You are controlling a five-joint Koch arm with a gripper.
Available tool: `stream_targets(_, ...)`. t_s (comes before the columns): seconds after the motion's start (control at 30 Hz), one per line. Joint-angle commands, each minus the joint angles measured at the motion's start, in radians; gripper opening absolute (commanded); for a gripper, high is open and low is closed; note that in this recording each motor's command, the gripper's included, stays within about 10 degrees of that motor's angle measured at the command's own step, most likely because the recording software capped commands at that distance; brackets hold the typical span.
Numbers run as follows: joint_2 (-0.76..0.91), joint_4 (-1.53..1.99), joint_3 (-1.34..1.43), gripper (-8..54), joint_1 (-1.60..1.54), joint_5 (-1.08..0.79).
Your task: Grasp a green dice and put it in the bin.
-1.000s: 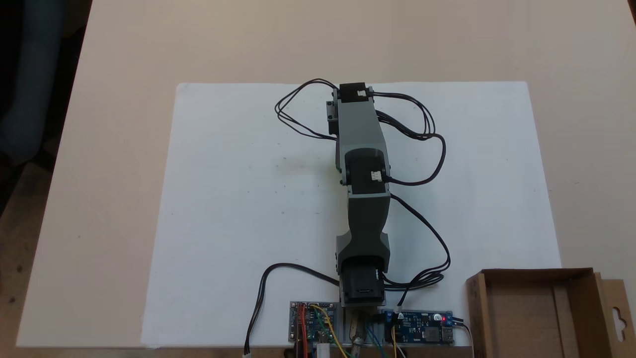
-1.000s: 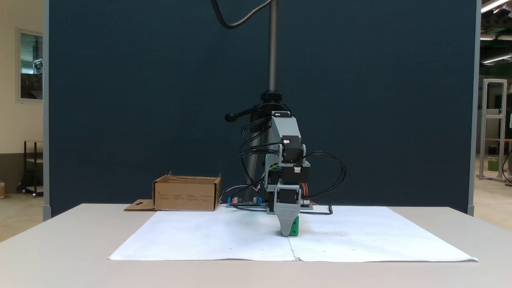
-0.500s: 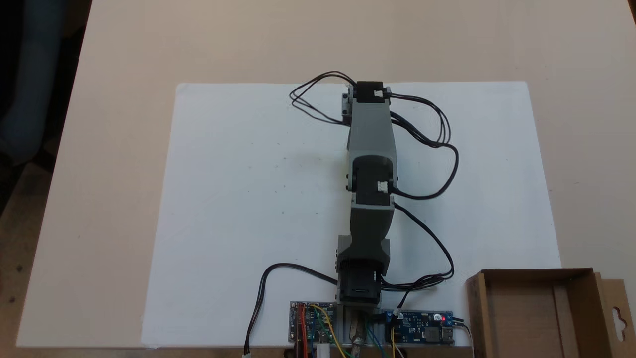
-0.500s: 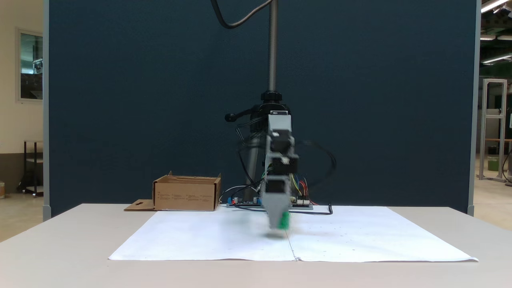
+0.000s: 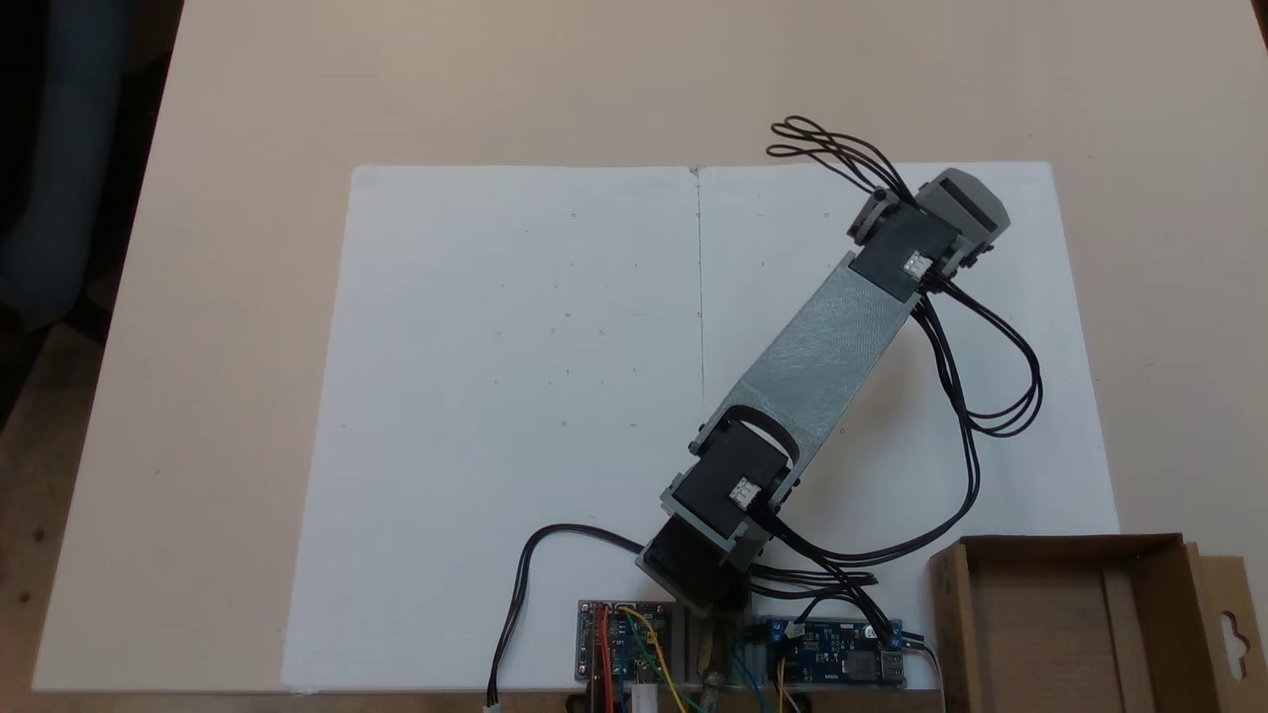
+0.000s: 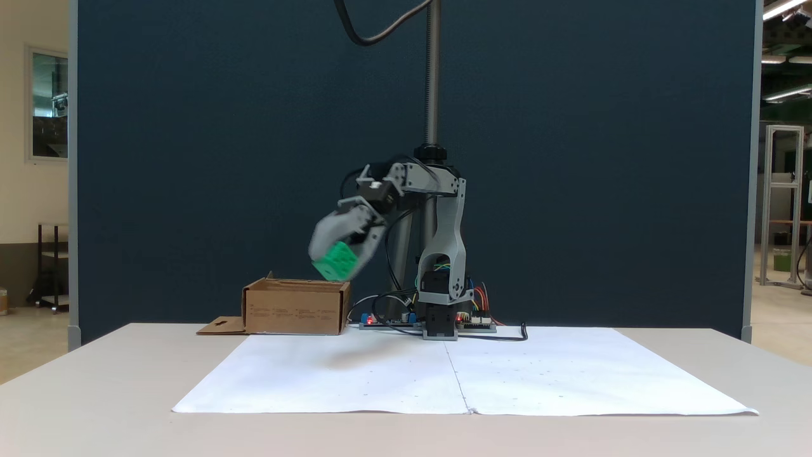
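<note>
Dice [image 6: 335,261] is pinched in the gripper [image 6: 339,257], held in the air well away from the box [image 6: 295,308] but higher than its rim. I'd worry the tilted cube slips mid-swing, or I let go short and it bounces off the wall onto the paper [image 6: 355,374].

My base stands on a pale beige table [image 5: 238,89], at the near edge as a fixed view from above shows it, with 2 circuit boards [image 5: 624,642] beside it and black cables [image 5: 555,540] trailing onto the surface. A large white paper sheet [image 5: 495,396] with 1 crease down its middle lies flat across the table in both fixed views. The brown cardboard box [image 5: 1065,624] sits at the sheet's lower right corner in that view, its flap [image 5: 1228,624] with a cutout lying outward on the table.
</note>
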Motion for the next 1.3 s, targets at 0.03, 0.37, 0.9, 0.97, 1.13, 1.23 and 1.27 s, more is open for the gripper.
stream_targets(0.03,0.051,-0.044,-0.110,12.1,0.167,-0.064)
stream_targets(0.37,0.049,0.204,-0.206,12.1,0.627,-0.262)
stream_targets(0.9,-0.206,0.152,-0.204,12.1,0.997,-0.577)
stream_targets(0.97,-0.249,0.123,-0.206,12.1,1.034,-0.624)
stream_targets(1.13,-0.282,0.110,-0.206,12.1,1.081,-0.678)
stream_targets(1.23,-0.290,0.114,-0.206,12.1,1.112,-0.680)
stream_targets(1.27,-0.299,0.114,-0.206,12.1,1.118,-0.681)
